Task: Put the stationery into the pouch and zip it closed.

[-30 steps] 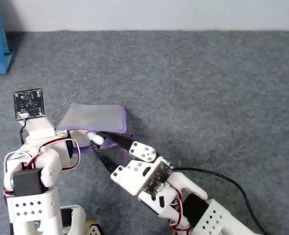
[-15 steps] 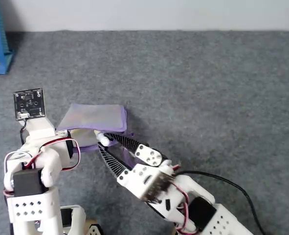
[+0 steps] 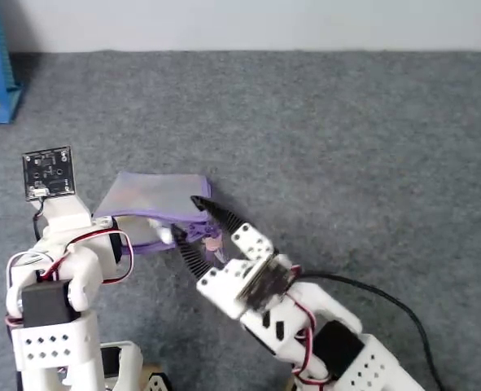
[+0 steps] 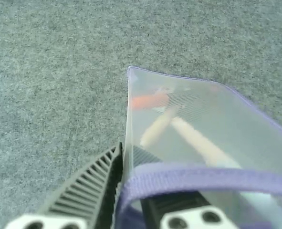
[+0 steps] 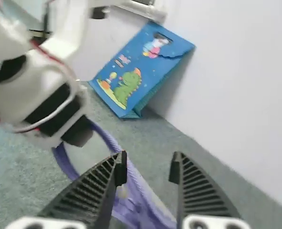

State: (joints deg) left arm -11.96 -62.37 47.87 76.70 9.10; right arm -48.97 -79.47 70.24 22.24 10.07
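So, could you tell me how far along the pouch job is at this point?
Done: stationery shows through the pouch wall, so loading looks finished. In hand: the left claw clamps the pouch's edge, and the right claw hangs open over its purple zip band. Left: gripping the zip and pulling it closed.

readable text: none | blue bag leaning on the wall: cartoon dinosaur and other small pictures, with short coloured lettering near the top too blurred to make out | circuit board on top of the left arm: tiny pale markings on dark ground, too small to read
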